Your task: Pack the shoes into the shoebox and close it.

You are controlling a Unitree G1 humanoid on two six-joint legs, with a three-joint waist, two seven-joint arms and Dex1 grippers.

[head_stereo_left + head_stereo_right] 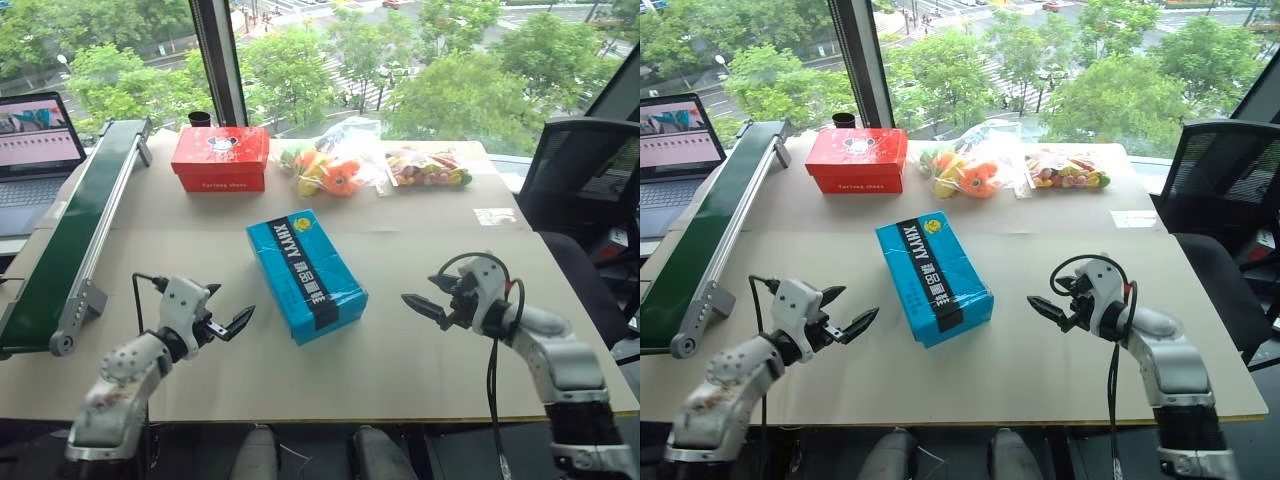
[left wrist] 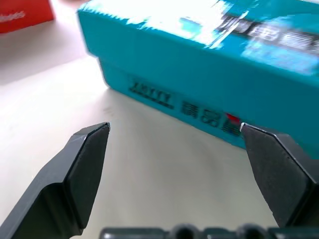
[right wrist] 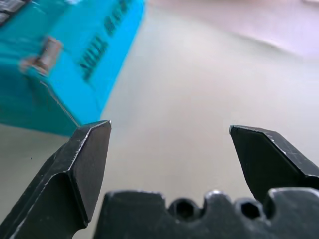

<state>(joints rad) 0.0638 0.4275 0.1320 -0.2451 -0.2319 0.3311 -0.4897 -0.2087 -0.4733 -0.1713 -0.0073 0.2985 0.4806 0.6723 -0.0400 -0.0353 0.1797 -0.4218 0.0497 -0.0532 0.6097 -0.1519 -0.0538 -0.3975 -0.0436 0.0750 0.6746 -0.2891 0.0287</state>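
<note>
Shoebox (image 1: 305,276) lies closed and flat near the middle of the table (image 1: 420,360), lid up, black stripe with white lettering running along its length, its long axis turned at an angle to the table's front edge. Shoes not visible with the lid shut. Left gripper (image 1: 228,312) hovers over the table just to the left of the shoebox, apart from it, fingers spread wide and holding nothing; in the left wrist view the fingers (image 2: 84,164) frame the shoebox's long blue side wall with bare table between them. Right gripper (image 1: 432,298) sits to the right of the shoebox, a bit farther off, fingers likewise wide apart and empty; the right wrist view shows one corner of the shoebox beyond one fingertip. Behind the shoebox, toward the window: a red-orange box (image 1: 220,158) and two clear bags of colourful items (image 1: 335,165), side by side. A green conveyor belt (image 1: 75,235) runs along the table's edge left of the shoebox, with a laptop (image 1: 35,150) beyond it. Black office chair (image 1: 580,190) stands to the right of the shoebox, off the table
</note>
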